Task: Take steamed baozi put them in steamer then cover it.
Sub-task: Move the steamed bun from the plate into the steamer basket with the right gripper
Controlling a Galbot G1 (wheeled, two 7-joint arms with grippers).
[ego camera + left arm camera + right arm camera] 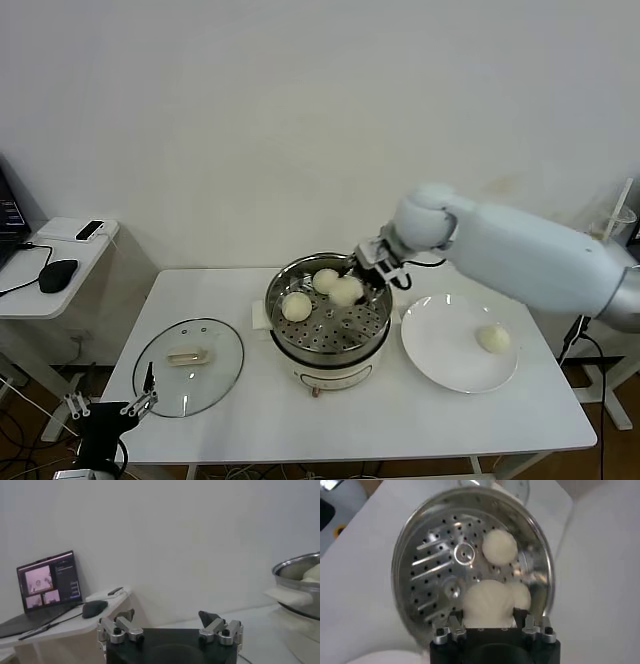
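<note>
The steamer (pixel 352 352) stands mid-table with its perforated tray (pixel 440 565) showing. Two steamed baozi (pixel 296 306) (pixel 325 279) lie on the tray, also seen in the right wrist view (pixel 500 545) (pixel 524 595). My right gripper (pixel 358 280) reaches in over the far rim, shut on a third baozi (pixel 487 600) low over the tray. One more baozi (pixel 493 338) lies on the white plate (pixel 440 350). The cover (pixel 215 380), a glass lid with a cream handle (pixel 187 356), lies flat on the table to the left. My left gripper (pixel 110 405) is parked well above the table by the table's front left corner, open and empty.
A side desk to the left holds a laptop (pixel 47 582), a mouse (pixel 58 274) and a phone (pixel 89 230). In the left wrist view the steamer's rim (pixel 295 565) shows at the right edge. A white wall stands behind the table.
</note>
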